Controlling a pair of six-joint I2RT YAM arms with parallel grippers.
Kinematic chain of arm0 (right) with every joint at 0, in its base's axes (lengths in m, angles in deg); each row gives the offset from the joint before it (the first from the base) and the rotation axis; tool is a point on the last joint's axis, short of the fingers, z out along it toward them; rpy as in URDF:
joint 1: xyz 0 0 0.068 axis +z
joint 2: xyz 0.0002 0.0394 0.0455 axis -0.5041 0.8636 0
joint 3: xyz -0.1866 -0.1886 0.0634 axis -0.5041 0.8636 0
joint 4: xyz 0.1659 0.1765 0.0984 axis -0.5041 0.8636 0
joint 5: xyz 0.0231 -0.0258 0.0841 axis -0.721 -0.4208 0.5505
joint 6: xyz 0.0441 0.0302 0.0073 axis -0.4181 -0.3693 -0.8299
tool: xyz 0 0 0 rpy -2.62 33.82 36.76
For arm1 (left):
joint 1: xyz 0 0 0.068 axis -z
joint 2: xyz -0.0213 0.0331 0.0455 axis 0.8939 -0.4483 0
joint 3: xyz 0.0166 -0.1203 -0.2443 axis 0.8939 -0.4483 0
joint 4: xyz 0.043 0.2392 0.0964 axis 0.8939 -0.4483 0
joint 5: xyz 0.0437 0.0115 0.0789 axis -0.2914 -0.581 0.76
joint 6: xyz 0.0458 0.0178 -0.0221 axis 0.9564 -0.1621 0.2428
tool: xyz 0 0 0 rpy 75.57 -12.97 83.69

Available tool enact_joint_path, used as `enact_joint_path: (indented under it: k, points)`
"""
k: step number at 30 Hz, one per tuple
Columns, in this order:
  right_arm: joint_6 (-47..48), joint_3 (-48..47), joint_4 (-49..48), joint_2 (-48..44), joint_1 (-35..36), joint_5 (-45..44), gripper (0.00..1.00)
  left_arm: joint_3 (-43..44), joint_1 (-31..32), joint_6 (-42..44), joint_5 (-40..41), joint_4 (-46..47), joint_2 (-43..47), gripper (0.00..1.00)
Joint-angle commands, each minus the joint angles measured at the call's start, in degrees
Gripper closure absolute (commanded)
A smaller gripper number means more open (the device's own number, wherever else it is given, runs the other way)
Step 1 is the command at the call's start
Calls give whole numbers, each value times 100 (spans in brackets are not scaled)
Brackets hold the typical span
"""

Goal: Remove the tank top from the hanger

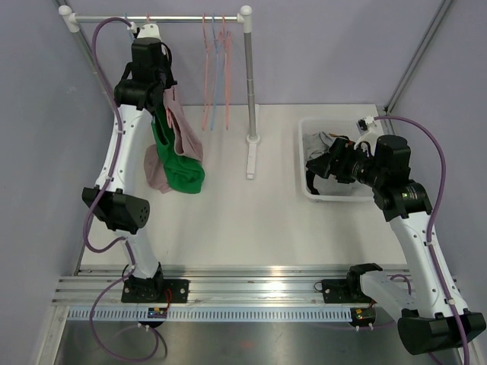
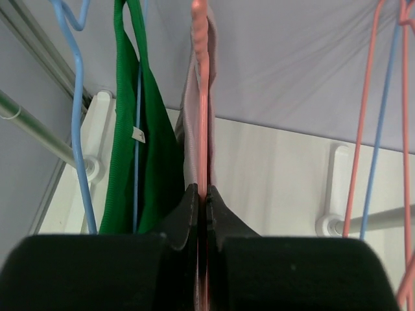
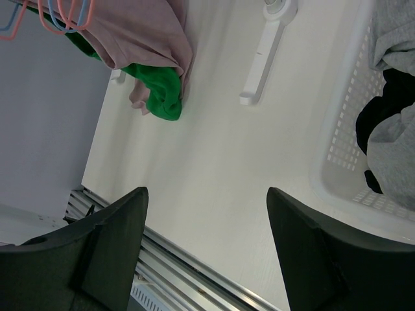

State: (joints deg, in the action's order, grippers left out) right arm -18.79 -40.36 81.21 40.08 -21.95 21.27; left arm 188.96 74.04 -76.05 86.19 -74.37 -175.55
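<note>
Plain pale lavender walls [image 1: 335,53] enclose a smooth white tabletop [image 1: 228,220] under even, soft light. A ribbed silver aluminium rail [image 1: 251,293] runs along the table's near edge. A thin grey metal pole [image 1: 420,57] slants up the right-hand corner.

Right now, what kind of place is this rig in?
Probably a lab test cell staged as a laundry corner: white-jointed metal garment rail with pink and blue wire hangers, white perforated plastic laundry basket, plain lavender enclosure walls.
</note>
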Motion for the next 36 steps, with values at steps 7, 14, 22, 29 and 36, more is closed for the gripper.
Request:
enact_joint_path:
  k: [7, 14, 22, 29, 36]
  points:
    - [92, -316, -16, -71, 56, -147, 19, 5, 4, -279, -1013, 405, 1105, 100]
    - [232, -299, 54, -168, 56, -358, 16, -1144, 5, -745, -1776, 817, 2035, 100]
    - [223, -281, 116, -212, 56, -314, 14, -2543, 31, -1333, -2358, 1239, 3592, 100]
    - [285, -403, 160, -142, 56, -165, 8, -4011, 31, -1606, -2674, 1135, 5306, 100]
    - [215, -519, -260, 122, 100, 1080, 4, -5637, 31, -2098, -3342, 643, 7318, 100]
